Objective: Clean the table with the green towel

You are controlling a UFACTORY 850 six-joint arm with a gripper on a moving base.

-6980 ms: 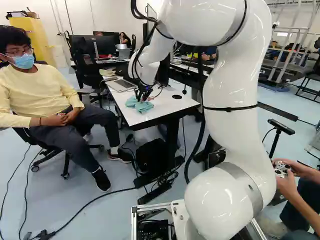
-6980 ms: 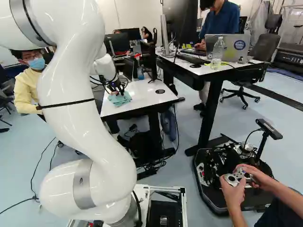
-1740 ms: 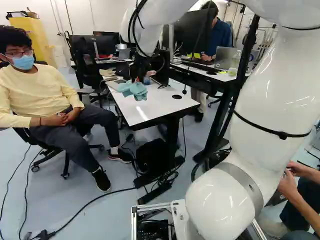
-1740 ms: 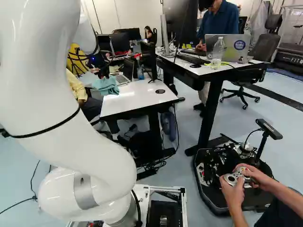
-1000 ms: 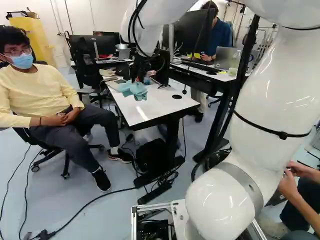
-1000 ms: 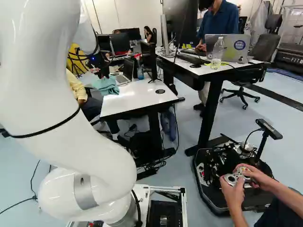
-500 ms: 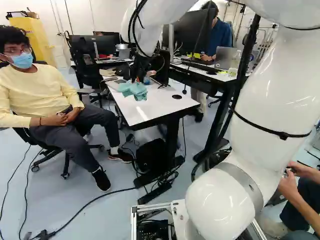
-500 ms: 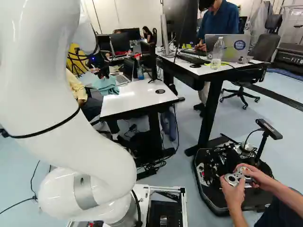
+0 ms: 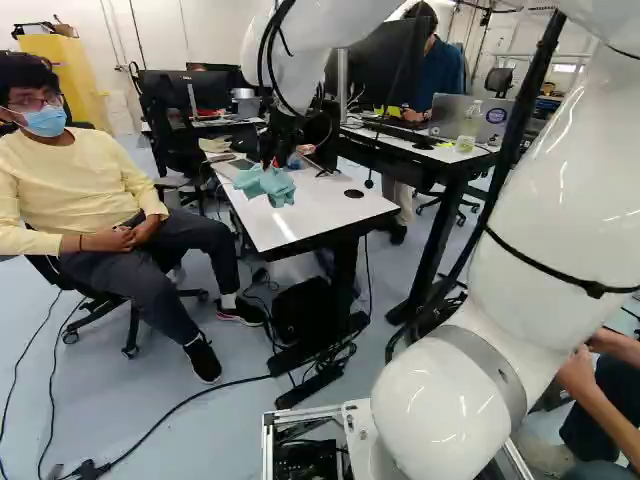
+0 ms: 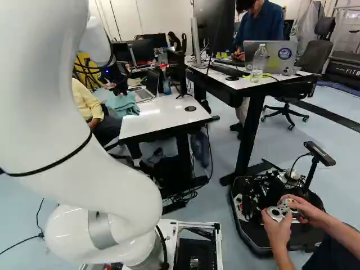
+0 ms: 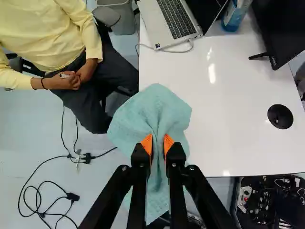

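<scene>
We judge the job to be partway at best: the towel is in hand, but we cannot tell how much has been wiped. The claw (image 11: 157, 144) is closed down on the green towel (image 11: 157, 107), a bunched fold pinched between its orange pads (image 11: 147, 143) and the rest fanning out loosely. The towel sits over the long edge of the worktop (image 11: 228, 138), on the side facing the seated person (image 9: 85, 190), with part of it out past that edge. Whether its underside touches the surface we cannot tell. Wiping the broad white stretch seems to us what is left, so the next pass should bring the towel inward, flat and lightly pressed.

The top is white and glossy, and its glare could pass for a wet patch. Toward its far end stand a laptop (image 11: 167, 21) with its cable (image 11: 174, 50), a bottle (image 11: 233, 16) and a screen (image 11: 281, 31), all easy to snag; a round black cap (image 11: 280, 117) is set into the surface. A second desk (image 10: 247, 84) stands beyond, in the right base view.
</scene>
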